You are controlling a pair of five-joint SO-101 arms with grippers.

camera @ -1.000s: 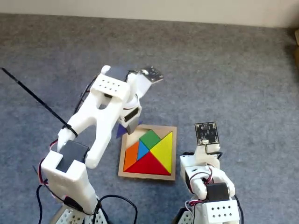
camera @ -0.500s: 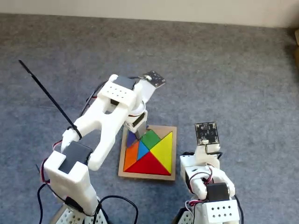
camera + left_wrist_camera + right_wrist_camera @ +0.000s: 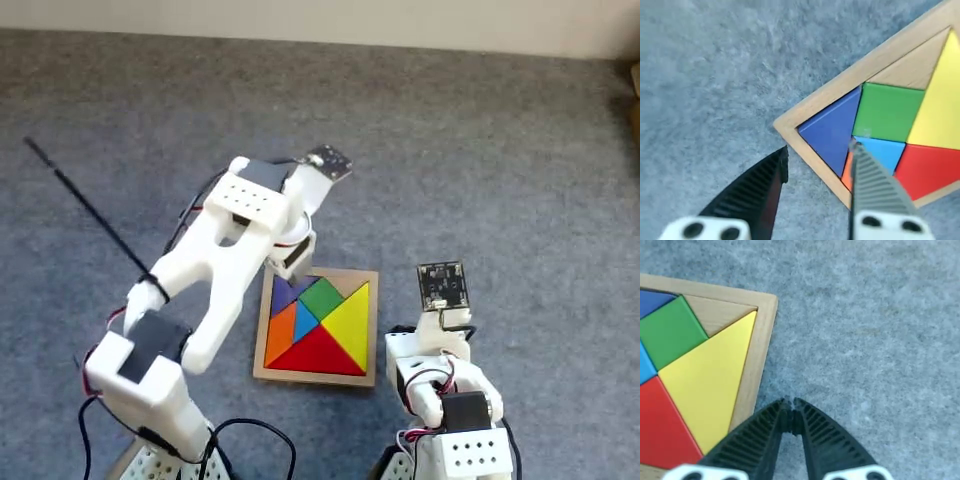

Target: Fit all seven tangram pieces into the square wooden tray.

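Observation:
The square wooden tray point(image 3: 260, 372) lies on the grey carpet with coloured pieces in it: a dark blue triangle point(image 3: 832, 129), a green square point(image 3: 890, 104), a light blue piece point(image 3: 879, 150), an orange piece point(image 3: 281, 326), a large yellow triangle point(image 3: 707, 382) and a large red triangle point(image 3: 318, 352). One triangular gap point(image 3: 912, 67) at the tray's far corner shows bare wood. My left gripper point(image 3: 818, 150) hangs open over the tray's far left corner, holding nothing. My right gripper point(image 3: 791, 412) is shut and holds nothing, on the carpet just off the tray's right edge.
Grey carpet point(image 3: 500, 150) surrounds the tray on all sides. A thin black cable tie point(image 3: 85, 210) sticks out from the left arm. A pale wall edge point(image 3: 400, 25) runs along the far side.
The left arm swung the dark blue triangle over the tray's far left corner, set it into the tray and opened its gripper. The right arm stayed still.

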